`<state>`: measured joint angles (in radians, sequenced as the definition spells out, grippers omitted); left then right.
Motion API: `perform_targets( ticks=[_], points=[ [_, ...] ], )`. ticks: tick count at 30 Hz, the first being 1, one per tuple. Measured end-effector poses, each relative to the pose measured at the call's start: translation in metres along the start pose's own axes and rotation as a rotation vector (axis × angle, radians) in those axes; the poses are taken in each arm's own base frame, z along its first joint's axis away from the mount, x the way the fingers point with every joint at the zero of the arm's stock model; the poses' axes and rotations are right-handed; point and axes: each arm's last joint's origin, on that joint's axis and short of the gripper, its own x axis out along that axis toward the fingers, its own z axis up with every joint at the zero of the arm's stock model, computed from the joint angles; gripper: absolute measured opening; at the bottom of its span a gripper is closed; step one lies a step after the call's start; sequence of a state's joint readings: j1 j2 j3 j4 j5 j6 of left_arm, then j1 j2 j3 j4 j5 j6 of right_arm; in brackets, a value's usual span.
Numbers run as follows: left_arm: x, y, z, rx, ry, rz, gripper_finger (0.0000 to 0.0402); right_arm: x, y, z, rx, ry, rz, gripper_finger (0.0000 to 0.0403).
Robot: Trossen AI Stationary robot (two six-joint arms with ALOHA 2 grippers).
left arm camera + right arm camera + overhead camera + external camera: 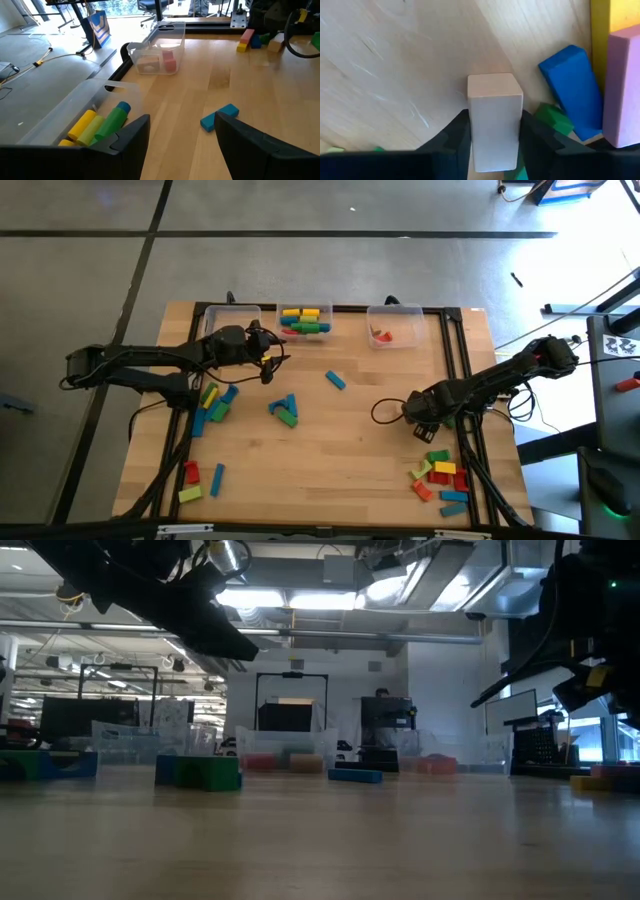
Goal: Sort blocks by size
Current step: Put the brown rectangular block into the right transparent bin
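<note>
My right gripper point(428, 430) is shut on a pale wood-coloured block point(494, 100) above the table's right side, beside a pile of blocks point(443, 475); blue point(572, 90), green and yellow ones show beneath it. My left gripper point(272, 360) is open and empty in front of the middle bin point(306, 320), which holds yellow and green cylinders point(107, 122). A blue block point(220, 117) lies flat on the table ahead of its fingers. More blocks lie at the left point(212, 402), centre point(285, 410) and near left point(200, 478). My right gripper pinches the pale block's two long sides point(472, 125) between its two fingers. The fingers come from above, pointing down, and lie along the block. The block's free end point(494, 85) sticks out past the fingertips, clear of the table and of the blocks beneath.
Three clear bins stand along the far edge: left point(232, 320), middle, and right point(392, 325) with a red block in it. A black frame borders the wooden table point(350, 440). Cables loop beside the right arm point(385, 412).
</note>
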<state>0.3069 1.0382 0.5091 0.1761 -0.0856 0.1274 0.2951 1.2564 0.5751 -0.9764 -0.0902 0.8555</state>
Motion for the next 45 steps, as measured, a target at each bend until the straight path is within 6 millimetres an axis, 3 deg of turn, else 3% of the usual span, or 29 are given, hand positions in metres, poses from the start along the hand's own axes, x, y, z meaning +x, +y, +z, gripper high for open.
perform_targets(
  ticks=[10,15,21,26,34,45],
  points=[
    [0.000,0.000,0.000,0.001,0.000,0.000,0.0217,-0.008,0.005,0.004,-0.003,-0.023,0.013,0.0148],
    [0.000,0.000,0.000,0.001,0.000,0.000,0.0217,-0.031,0.014,0.010,-0.053,-0.064,0.043,0.0132],
    [0.000,0.000,0.000,0.000,0.000,0.000,0.0217,-0.063,0.023,0.018,-0.076,-0.211,0.004,0.0138],
    [0.000,0.000,0.000,0.009,0.000,0.000,0.0217,-0.089,0.020,0.033,-0.026,-0.312,0.001,0.0133],
    [0.000,0.001,0.003,0.013,-0.034,0.005,0.0217,-0.112,-0.008,0.063,0.033,-0.407,-0.042,0.0136],
    [0.000,0.001,0.004,0.016,-0.036,0.005,0.0217,-0.120,-0.079,0.101,0.183,-0.503,-0.170,0.0135]
  ],
)
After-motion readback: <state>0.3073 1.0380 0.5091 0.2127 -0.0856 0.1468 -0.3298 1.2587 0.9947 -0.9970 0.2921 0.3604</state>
